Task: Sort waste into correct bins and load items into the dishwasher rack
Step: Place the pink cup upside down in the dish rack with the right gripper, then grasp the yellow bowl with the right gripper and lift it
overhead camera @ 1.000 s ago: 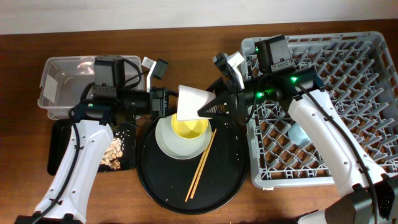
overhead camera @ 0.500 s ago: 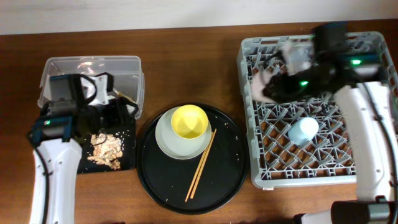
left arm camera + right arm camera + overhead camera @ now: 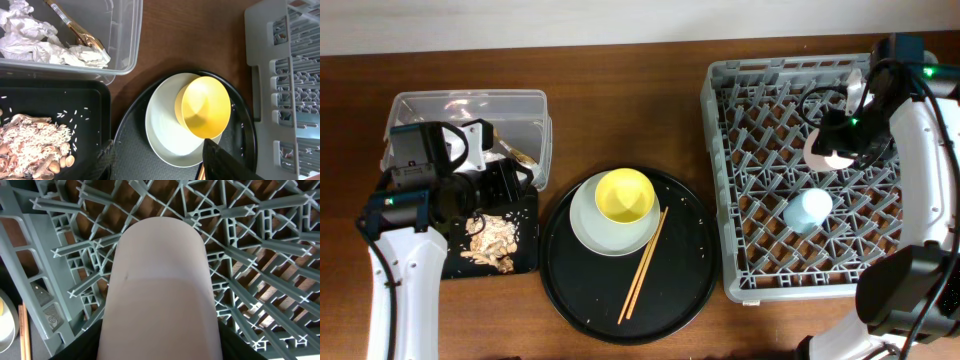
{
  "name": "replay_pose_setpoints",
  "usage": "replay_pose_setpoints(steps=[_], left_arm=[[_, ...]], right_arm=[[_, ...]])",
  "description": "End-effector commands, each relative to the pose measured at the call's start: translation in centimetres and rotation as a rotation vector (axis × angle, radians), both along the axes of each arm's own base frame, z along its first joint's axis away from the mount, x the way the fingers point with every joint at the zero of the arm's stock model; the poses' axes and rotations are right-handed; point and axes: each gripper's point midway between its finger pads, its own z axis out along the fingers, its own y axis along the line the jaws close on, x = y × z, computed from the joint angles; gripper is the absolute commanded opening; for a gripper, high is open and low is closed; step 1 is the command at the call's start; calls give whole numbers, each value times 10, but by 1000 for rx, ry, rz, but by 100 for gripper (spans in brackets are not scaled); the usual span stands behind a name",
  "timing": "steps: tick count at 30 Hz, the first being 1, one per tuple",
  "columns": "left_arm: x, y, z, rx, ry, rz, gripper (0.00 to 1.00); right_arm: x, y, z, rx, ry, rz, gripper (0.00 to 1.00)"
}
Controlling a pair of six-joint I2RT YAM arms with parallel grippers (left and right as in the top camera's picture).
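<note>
My right gripper (image 3: 833, 146) is shut on the small pink cup (image 3: 159, 280) and holds it above the middle of the grey dishwasher rack (image 3: 760, 90). The light-blue cup (image 3: 807, 210) lies in the rack. My left gripper (image 3: 162, 162) is open and empty, near the left rim of the round tray. The yellow bowl (image 3: 205, 106) sits on the grey-green plate (image 3: 162, 135), with the chopsticks (image 3: 645, 262) beside them. White tissue (image 3: 40, 42) and a golden-brown wrapper (image 3: 80, 32) lie in the clear tub (image 3: 470, 100). Beige food scraps (image 3: 30, 145) lie in the shallow black tray (image 3: 520, 255).
The plate, bowl and chopsticks rest on a large round black tray (image 3: 590, 300) in the middle of the brown table (image 3: 620, 90). The rack's left wall (image 3: 265, 75) stands close to the round tray's right rim.
My right gripper has carried the pink cup from above the round tray to the rack's middle. My left arm has pulled back left, over the black tray.
</note>
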Motion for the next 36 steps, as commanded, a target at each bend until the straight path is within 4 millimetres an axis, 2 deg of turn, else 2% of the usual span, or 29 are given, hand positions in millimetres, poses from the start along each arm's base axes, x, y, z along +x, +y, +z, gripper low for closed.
replay_pose_setpoints(steps=[1, 8, 15, 16, 18, 19, 20, 24, 26, 28, 30, 31, 32, 34, 36], left_arm=[[-1, 2, 4, 18, -18, -8, 55], [-1, 2, 3, 18, -14, -8, 55], [-1, 2, 3, 18, -14, -8, 55], [-1, 2, 3, 18, -14, -8, 55], [-1, 2, 3, 18, -14, -8, 56], [-1, 2, 3, 18, -14, -8, 56], [-1, 2, 3, 18, -14, -8, 60], [-3, 2, 2, 17, -7, -8, 62], [-9, 11, -5, 67, 36, 24, 63], [-20, 30, -16, 166, 105, 81, 63], [-33, 49, -25, 248, 181, 169, 63], [-37, 53, -26, 266, 199, 191, 63], [-38, 54, -27, 270, 207, 195, 63], [-39, 54, -27, 269, 209, 194, 63], [-39, 54, -27, 269, 210, 194, 64]], right_arm=[[3, -6, -2, -16, 6, -16, 50], [29, -4, -17, 9, -41, -8, 50], [42, 5, -49, 62, 6, 11, 50], [45, 6, -52, 63, 5, 13, 59], [45, 8, -56, 65, 15, 18, 87], [45, 8, -56, 66, 16, 18, 96], [45, 9, -57, 66, 19, 20, 99], [37, 14, -55, 91, 47, 21, 99], [37, 24, -42, 143, 16, 31, 100], [43, 45, -9, 207, -82, 78, 99], [42, 79, 24, 248, -172, 188, 97], [40, 94, 32, 247, -189, 227, 97], [38, 106, 35, 246, -194, 259, 97], [29, 151, 36, 258, -178, 371, 95], [20, 194, 26, 259, -139, 478, 91]])
